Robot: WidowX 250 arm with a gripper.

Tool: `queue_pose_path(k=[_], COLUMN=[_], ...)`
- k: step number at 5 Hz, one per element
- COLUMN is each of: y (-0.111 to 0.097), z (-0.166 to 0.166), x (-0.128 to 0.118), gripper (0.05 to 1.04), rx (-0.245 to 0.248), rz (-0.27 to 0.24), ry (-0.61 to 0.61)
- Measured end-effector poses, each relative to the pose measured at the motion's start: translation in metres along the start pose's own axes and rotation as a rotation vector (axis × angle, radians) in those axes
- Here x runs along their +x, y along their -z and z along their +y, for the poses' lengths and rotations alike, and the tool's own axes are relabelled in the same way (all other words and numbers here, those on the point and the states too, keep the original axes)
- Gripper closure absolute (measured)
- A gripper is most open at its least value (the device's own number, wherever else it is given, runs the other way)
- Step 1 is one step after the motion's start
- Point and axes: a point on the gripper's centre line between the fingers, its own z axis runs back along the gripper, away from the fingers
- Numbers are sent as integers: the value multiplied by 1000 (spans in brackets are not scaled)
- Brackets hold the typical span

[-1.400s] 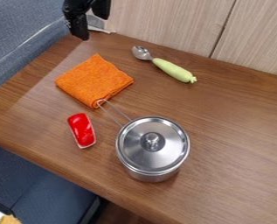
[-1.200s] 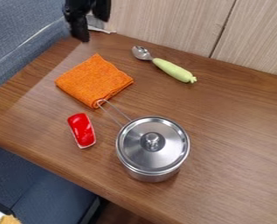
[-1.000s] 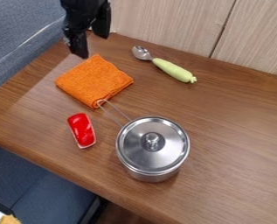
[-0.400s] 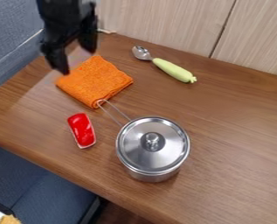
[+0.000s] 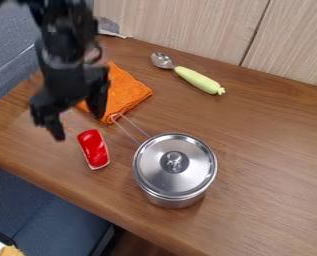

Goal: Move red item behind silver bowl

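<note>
The gripper [image 5: 79, 127] is open above the left part of the table, its fingers spread apart just up and left of the red item, over part of the orange cloth. The red item [image 5: 94, 148], with a pale lower rim, lies on the wood left of the silver pot, not held. The silver bowl is a lidded metal pot [image 5: 175, 166] with a knob on top and a thin wire handle stretching up-left to the cloth.
An orange folded cloth [image 5: 127, 91] lies partly under the gripper. A spoon with a green handle [image 5: 199, 80] rests near the wooden back wall. The table's front edge runs diagonally below the red item and pot.
The arm has come down from the upper left toward the red item, past the cloth's left side. The red item, pot, cloth and spoon have stayed where they were.
</note>
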Motion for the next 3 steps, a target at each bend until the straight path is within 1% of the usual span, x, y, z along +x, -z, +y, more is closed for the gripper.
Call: queue_pose_path(k=[1,2,3], y=[15,30,43], z=[3,2,-4], x=[-6,-13,-18], gripper=[84,84,84], rx=[28,73,78], rz=[14,21,41], ry=[39,75,100])
